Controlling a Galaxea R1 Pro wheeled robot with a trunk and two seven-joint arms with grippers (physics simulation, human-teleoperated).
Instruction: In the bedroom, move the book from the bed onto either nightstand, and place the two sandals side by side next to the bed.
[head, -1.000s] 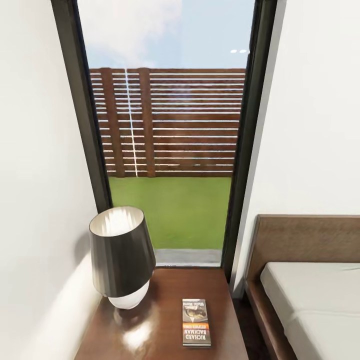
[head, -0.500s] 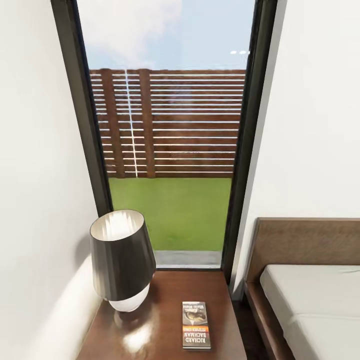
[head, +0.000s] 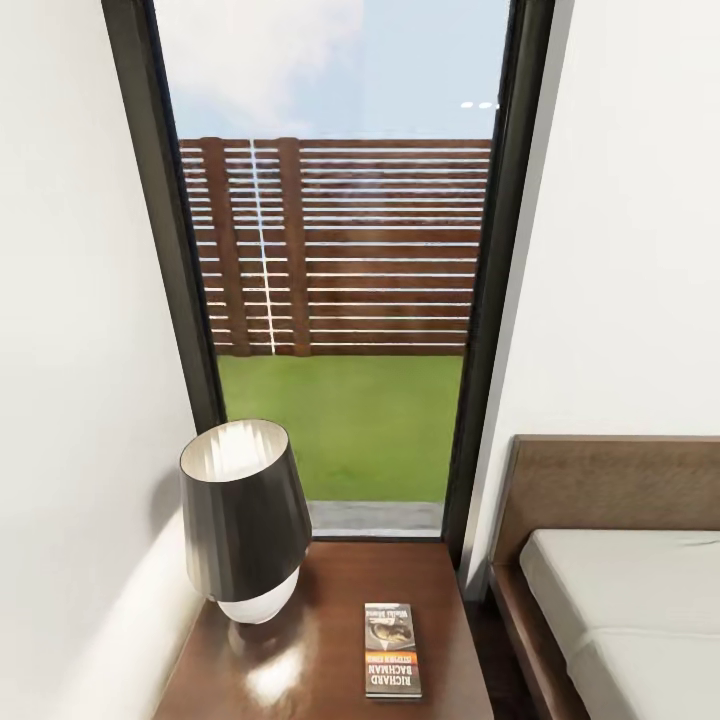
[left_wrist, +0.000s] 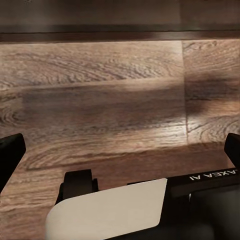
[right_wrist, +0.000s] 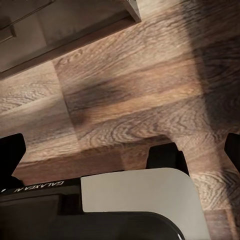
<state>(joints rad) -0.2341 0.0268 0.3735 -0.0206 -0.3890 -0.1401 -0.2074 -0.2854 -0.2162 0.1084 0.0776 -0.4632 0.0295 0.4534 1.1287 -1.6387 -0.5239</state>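
The book (head: 392, 650), dark with an orange band and white lettering, lies flat on the glossy reddish-brown nightstand (head: 330, 590), to the right of the lamp. The bed (head: 640, 610), with its brown headboard and off-white mattress, stands to the right of the nightstand with a narrow gap between them. The sandals are out of view. My left gripper (left_wrist: 120, 155) hangs open over the wood-plank floor (left_wrist: 100, 100), nothing between its black fingers. My right gripper (right_wrist: 120, 152) is open too, above the floor (right_wrist: 150, 100).
A black-shaded lamp (head: 243, 510) takes up the nightstand's left half. A white wall runs along the left, and a tall dark-framed window (head: 340, 300) rises behind. The foot of a dark piece of furniture (right_wrist: 50, 30) lies near the right gripper. My white base (left_wrist: 110, 215) sits under the arms.
The head camera shifted slightly a second ago, so the whole picture slid down a little. Book, lamp and bed have not moved.
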